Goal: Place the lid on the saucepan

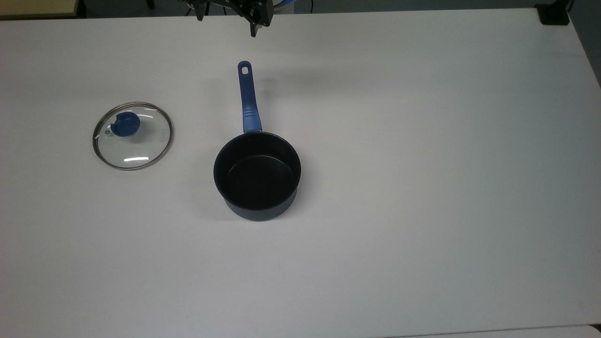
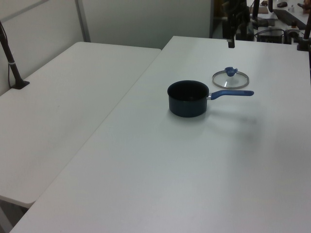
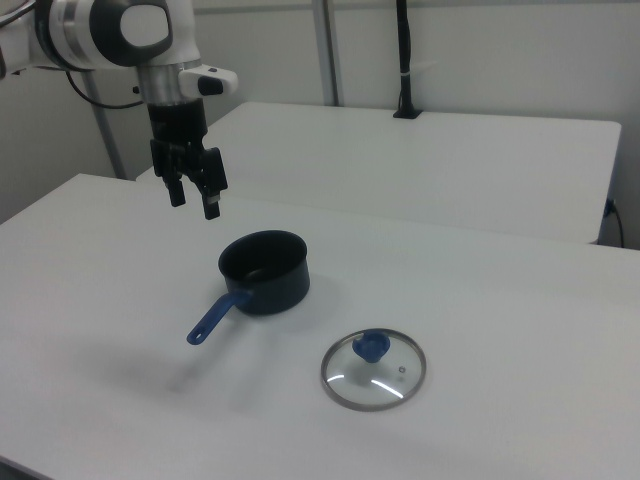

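In the top view, the lid (image 1: 133, 135) lies flat on the surface (image 1: 422, 188), left of the saucepan (image 1: 257, 174), well apart. Rigid, breakable glass, probably slippery: grasp the blue knob (image 1: 126, 124). The gripper (image 3: 194, 196) hangs above, fingers open, empty

The surface (image 1: 422, 188) is plain white, without pattern. The saucepan (image 1: 257, 176) is dark navy-black outside and black inside, with a blue handle bearing a few ridged lines near the pot. The lid (image 1: 133, 135) is clear glass, ringed by a thin silvery steel rim, with a blue knob at its centre and pale glints of reflected light. The gripper (image 3: 194, 195) is black, hanging from an arm of white with black and silver parts.
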You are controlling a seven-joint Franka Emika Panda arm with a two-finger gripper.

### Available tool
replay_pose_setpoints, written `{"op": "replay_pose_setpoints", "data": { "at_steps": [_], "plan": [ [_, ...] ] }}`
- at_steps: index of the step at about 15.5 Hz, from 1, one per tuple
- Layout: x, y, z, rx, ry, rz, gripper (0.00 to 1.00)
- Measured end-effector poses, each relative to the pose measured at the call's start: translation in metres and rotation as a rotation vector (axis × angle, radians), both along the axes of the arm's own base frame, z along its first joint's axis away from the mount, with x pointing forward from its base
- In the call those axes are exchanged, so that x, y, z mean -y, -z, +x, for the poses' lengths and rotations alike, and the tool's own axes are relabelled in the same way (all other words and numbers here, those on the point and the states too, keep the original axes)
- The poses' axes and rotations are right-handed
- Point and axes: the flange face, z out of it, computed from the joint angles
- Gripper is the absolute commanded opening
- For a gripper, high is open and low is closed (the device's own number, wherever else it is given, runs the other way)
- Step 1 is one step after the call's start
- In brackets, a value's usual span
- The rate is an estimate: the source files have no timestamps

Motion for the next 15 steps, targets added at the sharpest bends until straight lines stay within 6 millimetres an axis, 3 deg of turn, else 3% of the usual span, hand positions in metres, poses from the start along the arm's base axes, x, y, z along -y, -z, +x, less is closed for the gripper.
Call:
{"op": "replay_pose_setpoints", "data": {
  "at_steps": [15],
  "plan": [
    [0.0051, -0.0041, -0.0007, 0.016, 0.015, 0.026, 1.0]
  ]
}}
